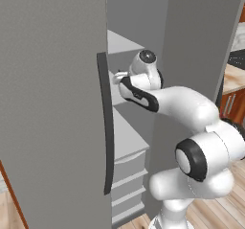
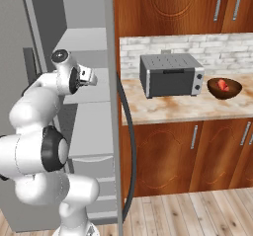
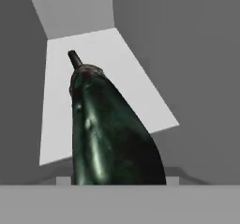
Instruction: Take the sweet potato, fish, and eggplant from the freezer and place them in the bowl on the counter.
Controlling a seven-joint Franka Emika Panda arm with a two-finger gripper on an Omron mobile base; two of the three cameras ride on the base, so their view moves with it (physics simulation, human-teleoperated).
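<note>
Grey panels of the freezer [image 1: 52,103] fill the left base view, its long black door handle [image 1: 106,127] running down at about 9 o'clock from the arm, and the white wrist reaches in over a white shelf [image 1: 125,137]. The end effector [image 1: 116,77] itself is partly hidden behind that wrist, so from the base views I cannot tell how its jaws stand.

Through the hand view the eggplant [image 3: 110,134] dominates: dark green-black, glossy, with a highlight along its flank, broad at 6 o'clock and tapering to a capped stem at about 11 o'clock. It lies over the white freezer shelf [image 3: 61,101], very close to the camera. The fingertips are covered by it, so it looks pinched between them, though the contact itself is hidden.

Further right, in the right base view, the bowl [image 2: 224,88] sits on the worktop [image 2: 173,109] at 3 o'clock from the toaster oven [image 2: 171,75], with something reddish-orange already inside, hard to name at this size. My judgement: at least one item is delivered, and the eggplant remains to be carried over; the third item I cannot account for.
</note>
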